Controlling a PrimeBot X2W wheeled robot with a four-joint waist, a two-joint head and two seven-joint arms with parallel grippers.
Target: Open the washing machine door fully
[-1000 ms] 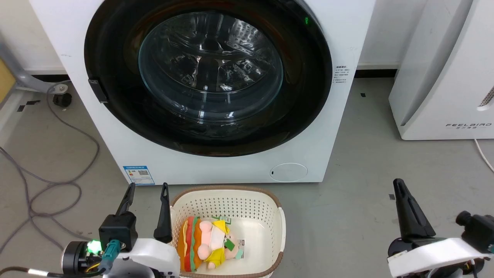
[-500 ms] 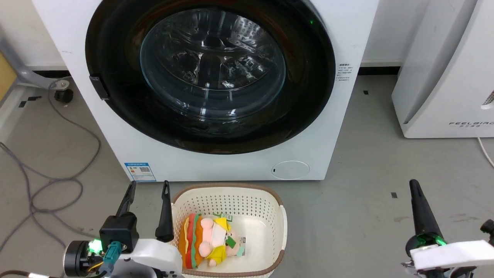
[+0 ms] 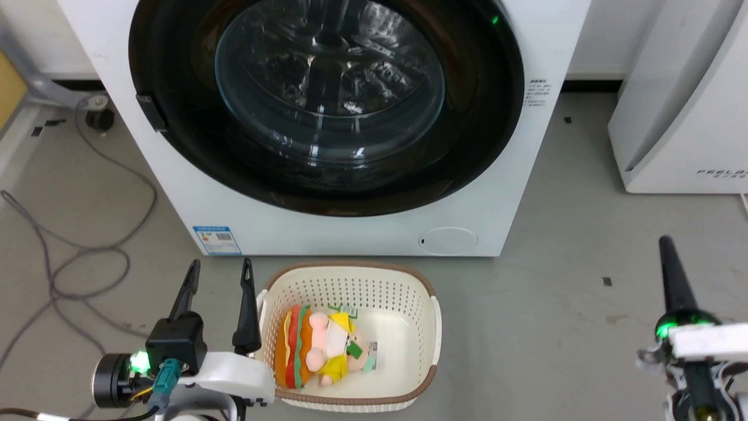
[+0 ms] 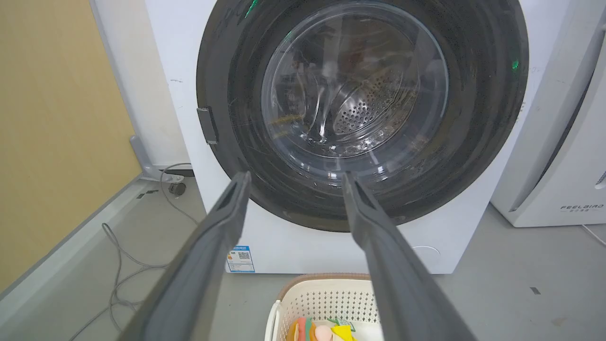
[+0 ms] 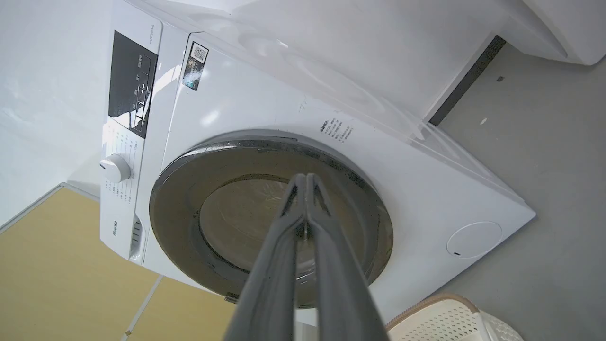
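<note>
In the head view we see the washing machine [image 3: 362,234] standing on the grey floor [image 3: 555,304] toward its far edge. The washing machine door [image 3: 473,146] lies flat against the white front, closed, with a small dark handle [image 3: 151,112] on its left rim. A blue label [image 3: 217,240] and a round cap [image 3: 447,240] sit low on the front. Just before the machine, a cream basket [image 3: 350,285] holds a plush toy [image 3: 315,351]. Our left gripper [image 3: 220,264] hangs at the basket's left rim, its fingers spread apart with nothing between them. Our right gripper [image 3: 665,242] is near the floor's right edge, well apart from the machine, and looks like one thin spike, empty. Grey cables [image 3: 70,257] loop over the floor's left side, and a white appliance [image 3: 672,146] stands to the right of the machine

In the left wrist view we look along the two parted fingers at the closed door. The perforated drum shows through its glass, and the basket's rim is below the fingers

In the right wrist view the two fingers are pressed tip to tip, gripping nothing, and point at the door's middle from a distance. The machine appears tilted here, with a dark control panel [image 5: 128,90] and a white knob [image 5: 115,168] on its top strip
</note>
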